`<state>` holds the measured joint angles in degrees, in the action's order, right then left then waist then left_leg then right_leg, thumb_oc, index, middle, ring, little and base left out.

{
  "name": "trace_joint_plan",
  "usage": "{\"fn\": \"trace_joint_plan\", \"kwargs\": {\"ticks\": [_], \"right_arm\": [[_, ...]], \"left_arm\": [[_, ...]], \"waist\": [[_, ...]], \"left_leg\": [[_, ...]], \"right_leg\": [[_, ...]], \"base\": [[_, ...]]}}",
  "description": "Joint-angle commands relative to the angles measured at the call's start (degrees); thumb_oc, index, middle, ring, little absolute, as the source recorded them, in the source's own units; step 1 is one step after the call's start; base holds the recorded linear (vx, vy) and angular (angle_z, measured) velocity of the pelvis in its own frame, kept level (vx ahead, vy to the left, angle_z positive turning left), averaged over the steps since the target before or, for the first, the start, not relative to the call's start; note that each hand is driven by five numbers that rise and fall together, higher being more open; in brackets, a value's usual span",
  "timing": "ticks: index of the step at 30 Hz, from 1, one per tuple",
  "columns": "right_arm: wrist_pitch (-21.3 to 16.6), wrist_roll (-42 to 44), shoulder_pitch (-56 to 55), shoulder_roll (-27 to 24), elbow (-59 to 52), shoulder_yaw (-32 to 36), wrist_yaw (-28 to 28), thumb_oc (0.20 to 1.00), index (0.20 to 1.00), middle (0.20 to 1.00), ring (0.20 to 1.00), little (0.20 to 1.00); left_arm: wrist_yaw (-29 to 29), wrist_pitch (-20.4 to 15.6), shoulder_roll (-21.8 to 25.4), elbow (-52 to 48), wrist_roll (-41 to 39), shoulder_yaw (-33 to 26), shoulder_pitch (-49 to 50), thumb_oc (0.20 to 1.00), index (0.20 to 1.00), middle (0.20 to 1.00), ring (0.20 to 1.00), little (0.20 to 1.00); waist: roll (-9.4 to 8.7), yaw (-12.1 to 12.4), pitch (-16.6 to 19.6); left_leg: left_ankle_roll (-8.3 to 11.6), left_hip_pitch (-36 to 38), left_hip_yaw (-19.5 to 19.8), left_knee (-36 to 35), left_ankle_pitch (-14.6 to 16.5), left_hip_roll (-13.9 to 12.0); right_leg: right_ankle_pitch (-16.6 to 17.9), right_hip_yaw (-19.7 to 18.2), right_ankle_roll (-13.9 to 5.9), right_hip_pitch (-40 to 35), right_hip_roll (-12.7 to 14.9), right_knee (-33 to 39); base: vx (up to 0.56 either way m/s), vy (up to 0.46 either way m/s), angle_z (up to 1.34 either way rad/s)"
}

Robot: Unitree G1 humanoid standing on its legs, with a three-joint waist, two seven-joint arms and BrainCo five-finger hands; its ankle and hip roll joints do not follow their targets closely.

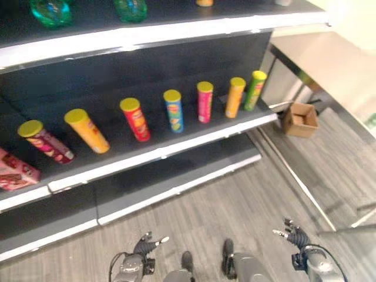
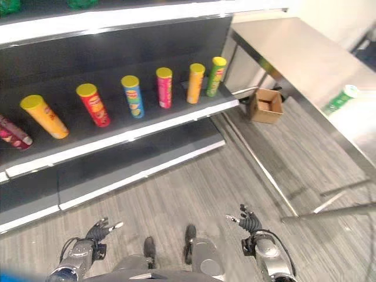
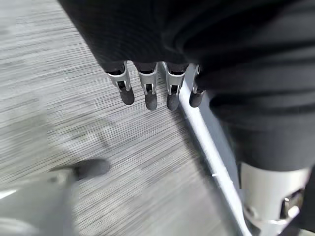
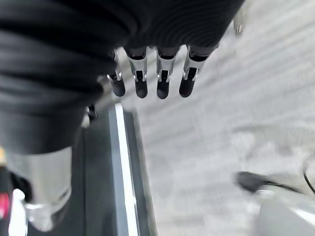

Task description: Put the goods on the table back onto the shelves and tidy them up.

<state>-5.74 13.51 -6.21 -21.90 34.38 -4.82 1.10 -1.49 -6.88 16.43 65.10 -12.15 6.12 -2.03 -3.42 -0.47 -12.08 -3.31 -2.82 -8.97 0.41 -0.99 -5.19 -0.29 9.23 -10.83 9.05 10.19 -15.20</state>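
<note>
Steel table (image 2: 294, 53) at the far right is still seen bearing a green chip can (image 2: 341, 100), while seven cans (image 1: 172, 110) are already ranged on the middle shelf (image 1: 158, 154), and both left hand (image 1: 147, 244) and right hand (image 1: 294, 236) are held low, relaxed, empty.
</note>
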Motion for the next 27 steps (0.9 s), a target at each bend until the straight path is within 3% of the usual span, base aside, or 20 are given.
{"fn": "trace_joint_plan", "kwargs": {"ticks": [1, 4, 6, 7, 9, 10, 12, 14, 15, 17, 20, 21, 22, 23, 27], "right_arm": [[-3.6, 0.5, 2.7, -4.8, -6.2, 2.2, 1.2, 1.0, 1.0, 1.0, 1.0, 1.0], [-4.2, 2.5, 1.3, -6.5, -12.0, 4.6, 0.0, 1.0, 1.0, 1.0, 1.0, 1.0], [-4.3, 3.1, 0.4, -7.0, -13.9, 6.0, -0.2, 1.0, 1.0, 1.0, 1.0, 1.0], [-4.7, 3.3, 0.2, -8.0, -16.2, 7.7, 0.2, 1.0, 1.0, 1.0, 1.0, 1.0], [-4.8, 3.2, 0.5, -8.3, -16.5, 8.2, 0.7, 1.0, 1.0, 1.0, 1.0, 1.0], [-4.7, 2.0, 1.4, -8.2, -15.2, 8.2, 2.1, 1.0, 1.0, 1.0, 1.0, 1.0], [-3.9, -0.2, 1.2, -7.6, -14.4, 8.5, 3.9, 1.0, 1.0, 1.0, 1.0, 1.0], [-3.6, -0.8, 0.2, -7.0, -14.8, 9.1, 4.4, 1.0, 1.0, 1.0, 1.0, 1.0], [-3.8, -1.6, -0.8, -5.9, -14.7, 10.0, 6.2, 1.0, 1.0, 1.0, 1.0, 1.0], [-4.2, -1.5, -0.9, -4.7, -14.4, 10.6, 8.2, 1.0, 1.0, 1.0, 1.0, 1.0], [-4.2, -1.5, -0.9, -4.7, -14.4, 10.6, 8.2, 1.0, 1.0, 1.0, 1.0, 1.0], [-5.0, -0.6, 0.6, -4.0, -14.4, 10.3, 10.6, 1.0, 1.0, 1.0, 1.0, 1.0], [-5.0, -0.7, 1.0, -4.2, -14.1, 10.2, 10.8, 1.0, 1.0, 1.0, 1.0, 1.0], [-5.0, -0.8, 1.3, -4.3, -13.9, 10.1, 10.7, 1.0, 1.0, 1.0, 1.0, 1.0], [-4.6, -2.2, 3.3, -5.1, -11.1, 9.8, 12.3, 1.0, 1.0, 1.0, 1.0, 1.0]], "left_arm": [[-0.3, -0.3, 2.7, -1.5, 1.7, -2.7, 2.7, 1.0, 1.0, 1.0, 1.0, 1.0], [-0.4, -0.4, 3.4, -1.4, 1.4, -3.9, 3.1, 1.0, 1.0, 1.0, 1.0, 1.0], [-0.5, -0.5, 3.6, -1.4, 1.3, -4.2, 3.3, 1.0, 1.0, 1.0, 1.0, 1.0], [-0.9, -0.8, 4.1, -1.4, 0.8, -5.0, 3.3, 1.0, 1.0, 1.0, 1.0, 1.0], [-1.1, -0.9, 4.2, -1.6, 0.7, -5.3, 3.8, 1.0, 1.0, 1.0, 1.0, 1.0], [-0.9, -1.1, 4.3, -2.3, 0.2, -5.2, 4.2, 1.0, 1.0, 1.0, 1.0, 1.0], [-1.3, -0.9, 3.7, -2.5, -0.3, -5.9, 4.1, 1.0, 1.0, 1.0, 1.0, 1.0], [-1.6, -1.0, 3.3, -2.8, -1.0, -6.5, 4.3, 1.0, 1.0, 1.0, 1.0, 1.0], [-2.1, -1.0, 2.2, -3.6, -2.5, -6.5, 4.4, 1.0, 1.0, 1.0, 1.0, 1.0], [-2.4, -1.0, 0.8, -4.2, -2.9, -5.9, 4.3, 1.0, 1.0, 1.0, 1.0, 1.0], [-2.4, -1.0, 0.8, -4.2, -2.9, -5.8, 4.3, 1.0, 1.0, 1.0, 1.0, 1.0], [-2.2, -0.6, -1.7, -4.0, -0.8, -2.5, 3.4, 1.0, 1.0, 1.0, 1.0, 1.0], [-2.1, -0.5, -1.8, -3.6, -0.1, -1.7, 3.0, 1.0, 1.0, 1.0, 1.0, 1.0], [-2.1, -0.6, -2.1, -3.4, 0.3, -1.3, 3.0, 1.0, 1.0, 1.0, 1.0, 1.0], [-1.3, -0.3, -2.0, -3.0, 3.5, 1.3, 2.7, 1.0, 1.0, 1.0, 1.0, 1.0]], "waist": [[-1.87, 1.5, 0.8], [-3.16, 2.0, 2.1], [-3.64, 1.8, 2.3], [-4.48, 1.7, 2.5], [-4.83, 2.1, 2.6], [-5.16, 3.1, 2.8], [-4.56, 3.1, 2.7], [-3.94, 2.9, 2.9], [-2.53, 2.3, 2.8], [-1.04, 1.6, 2.6], [-0.97, 1.6, 2.5], [-1.08, 1.7, 0.1], [-1.06, 1.7, 0.3], [-0.77, 1.5, 0.6], [1.0, 0.7, 1.6]], "left_leg": [[4.83, -3.1, 3.2, 2.7, 3.8, 0.0], [5.97, -3.9, 0.8, 2.9, 3.7, -1.7], [6.42, -3.9, 0.3, 2.7, 3.4, -2.1], [7.76, -3.9, -0.6, 2.6, 3.1, -3.1], [8.52, -3.6, -1.4, 2.5, 2.9, -3.8], [9.95, -3.0, -2.8, 2.0, 2.4, -5.7], [11.46, -2.4, -2.4, 1.0, 0.5, -8.3], [12.13, -2.0, -2.3, 0.6, -0.3, -9.6], [12.69, -1.6, -1.4, -0.1, -1.8, -11.2], [13.17, -1.7, -1.2, -0.1, -3.2, -12.1], [13.22, -1.7, -1.1, 0.0, -3.2, -12.1], [10.29, -6.1, 4.9, 8.4, 3.5, -0.9], [9.21, -7.0, 6.1, 8.1, 4.4, 2.6], [8.31, -7.1, 6.4, 7.0, 4.7, 4.3], [6.01, -3.8, 6.5, 2.4, 3.9, 5.7]], "right_leg": [[4.7, -0.2, 1.32, -4.1, 6.0, 6.4], [12.4, 1.5, -0.85, -4.5, 11.2, 8.8], [14.1, 0.5, -1.34, -4.0, 11.3, 9.2], [15.3, -0.2, -3.0, -4.1, 10.9, 11.5], [15.2, 1.3, -3.53, -4.9, 10.6, 13.2], [12.4, 4.6, -3.93, -5.5, 9.6, 15.3], [7.3, 4.9, -2.73, -6.4, 6.5, 16.7], [5.8, 4.9, -2.07, -6.9, 4.8, 17.1], [3.3, 5.1, -0.47, -7.8, 2.0, 17.8], [2.2, 5.8, 0.37, -8.9, 0.2, 19.5], [2.2, 5.9, 0.41, -9.0, 0.1, 19.6], [1.7, 5.3, 2.45, -9.7, -0.5, 20.1], [2.0, 5.2, 2.32, -9.2, -0.8, 20.0], [2.2, 5.1, 2.24, -8.4, -1.3, 19.8], [1.8, 3.7, 2.42, -7.6, -3.0, 18.4]], "base": [[-0.08, -0.219, -1.23], [-0.01, -0.247, -0.81], [0.0, -0.256, -0.34], [-0.02, -0.341, -0.45], [0.0, -0.36, -0.61], [0.04, -0.389, -0.54], [0.08, -0.49, -0.27], [0.09, -0.314, -0.17], [0.08, -0.299, -0.14], [0.06, -0.254, 0.01], [-0.01, -0.113, 0.16], [-0.05, -0.283, 0.12], [-0.06, -0.272, 0.12], [-0.02, 0.001, 0.39], [0.01, 0.103, -0.3]]}}
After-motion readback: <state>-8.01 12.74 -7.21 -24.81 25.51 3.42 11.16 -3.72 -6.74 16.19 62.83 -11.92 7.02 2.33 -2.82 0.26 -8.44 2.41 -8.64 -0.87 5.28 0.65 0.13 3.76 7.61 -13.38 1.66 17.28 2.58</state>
